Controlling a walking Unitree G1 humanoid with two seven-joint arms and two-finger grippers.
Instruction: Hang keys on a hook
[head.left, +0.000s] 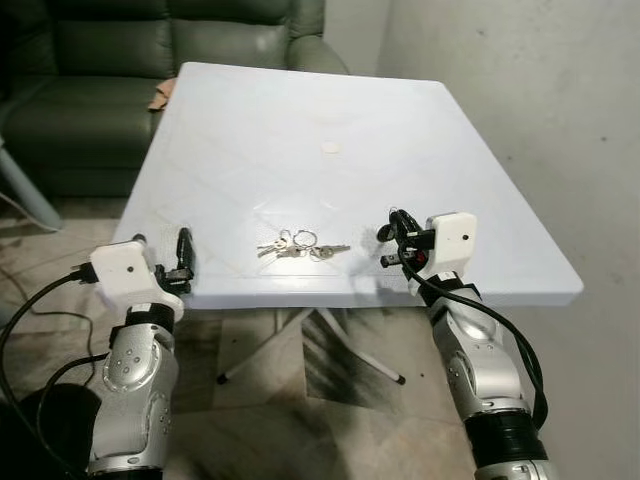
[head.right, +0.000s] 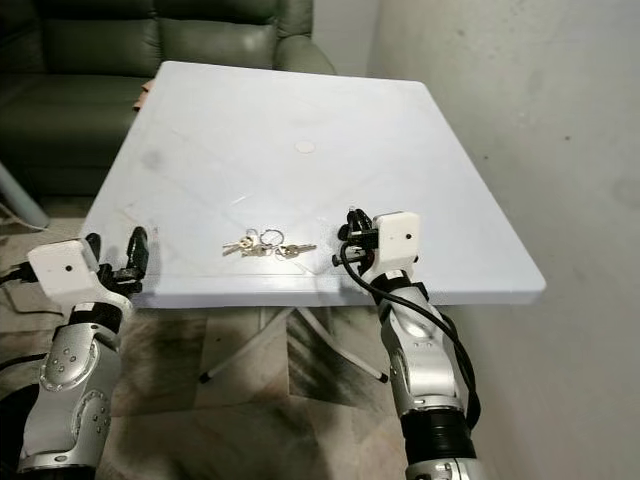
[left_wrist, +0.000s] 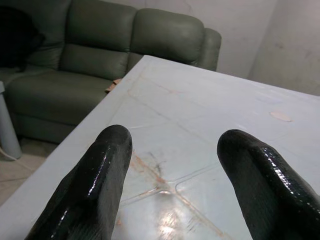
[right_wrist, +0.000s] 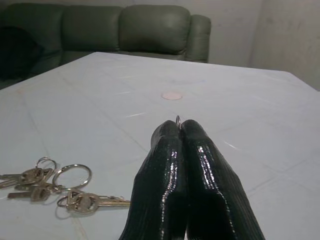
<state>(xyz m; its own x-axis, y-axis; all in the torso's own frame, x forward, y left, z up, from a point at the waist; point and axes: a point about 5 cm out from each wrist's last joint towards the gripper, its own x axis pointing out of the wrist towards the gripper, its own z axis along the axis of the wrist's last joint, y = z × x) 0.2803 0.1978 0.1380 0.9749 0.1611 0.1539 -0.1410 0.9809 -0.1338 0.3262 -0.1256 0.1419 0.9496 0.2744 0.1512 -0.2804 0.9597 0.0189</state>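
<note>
The keys (head.left: 300, 245) are lying loose near the front edge of the white table (head.left: 480, 150), between both arms. The right gripper (right_wrist: 179, 127) is pinching a small metal ring (right_wrist: 178, 120), fingers pressed together, while the left gripper (left_wrist: 172, 165) is hovering with its 2 fingers spread apart.

A bunch of silvery keys (head.left: 300, 245) on linked rings lies flat near the table's (head.left: 480, 170) front edge.

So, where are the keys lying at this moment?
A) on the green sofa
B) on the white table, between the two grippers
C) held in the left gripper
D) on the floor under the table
B: the keys lie flat on the white table, near its front edge, between the left gripper and the right gripper.
</note>
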